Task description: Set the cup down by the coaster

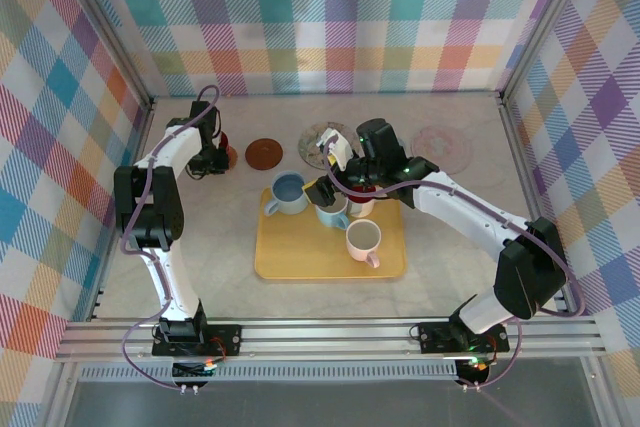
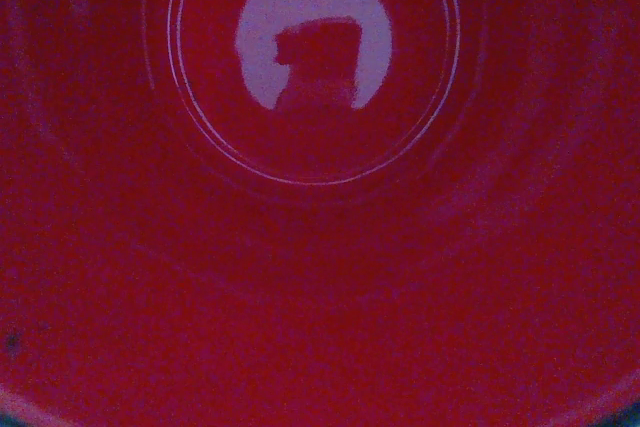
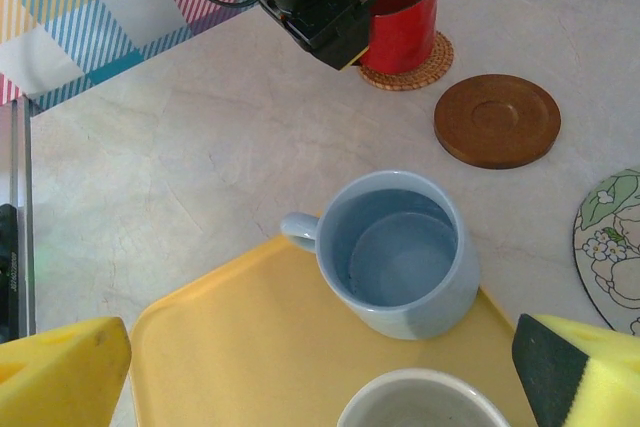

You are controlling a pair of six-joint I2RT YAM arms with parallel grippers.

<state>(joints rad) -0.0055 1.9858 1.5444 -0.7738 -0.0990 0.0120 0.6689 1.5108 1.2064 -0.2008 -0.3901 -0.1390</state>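
Up at the top of the right wrist view, the red cup (image 3: 405,17) stands on a woven mat (image 3: 415,75), just beside the brown coaster (image 3: 497,119). Placing looks all but done; the next move calls for letting go and lifting clear without tipping it. The left gripper (image 3: 345,32) is narrow, seemingly pinching the cup's rim. Low in frame, the right gripper (image 3: 320,362) gapes wide over the yellow tray (image 3: 230,347), holding nothing.

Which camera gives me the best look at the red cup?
Right wrist: the glossy red cylindrical cup stands in side view on a round woven coaster. Left wrist looks straight down into its red inside. Top external catches a red sliver beside the left arm.
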